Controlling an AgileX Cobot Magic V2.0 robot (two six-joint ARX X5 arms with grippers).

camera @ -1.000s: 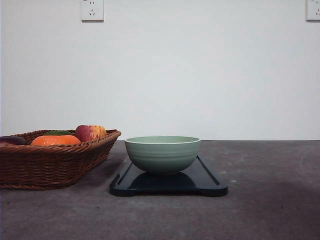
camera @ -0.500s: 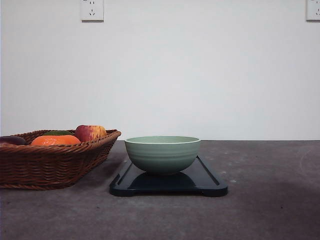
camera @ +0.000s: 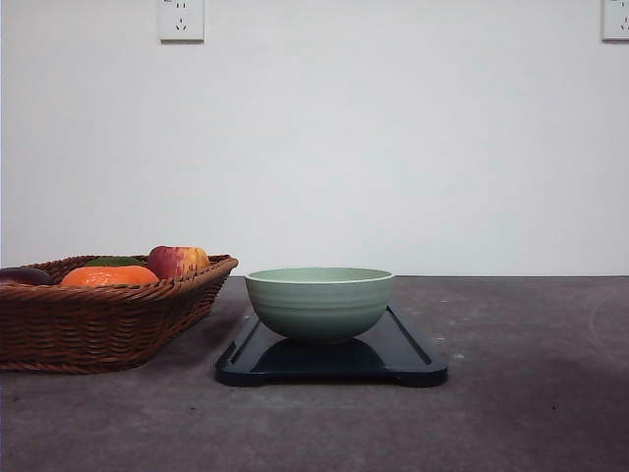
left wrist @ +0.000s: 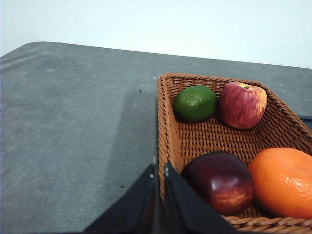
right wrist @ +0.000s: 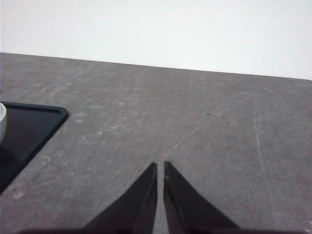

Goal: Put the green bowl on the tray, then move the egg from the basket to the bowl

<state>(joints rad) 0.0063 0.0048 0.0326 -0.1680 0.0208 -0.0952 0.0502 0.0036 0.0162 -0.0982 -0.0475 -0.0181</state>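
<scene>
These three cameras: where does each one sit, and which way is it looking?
Front view: low, facing forward over the table at the green bowl on the tray; basket on the left.
Left wrist view: looks over the shut left pincer into the same basket.
Right wrist view: looks over the shut right pincer past the tray's corner.

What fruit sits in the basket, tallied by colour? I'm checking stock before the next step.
Green: 1, a lime
Red with yellow: 1, an apple
Dark purple-red: 1, a plum-like fruit
Orange: 1, an orange
Total: 4 fruits in the basket. No egg is visible among them.
</scene>
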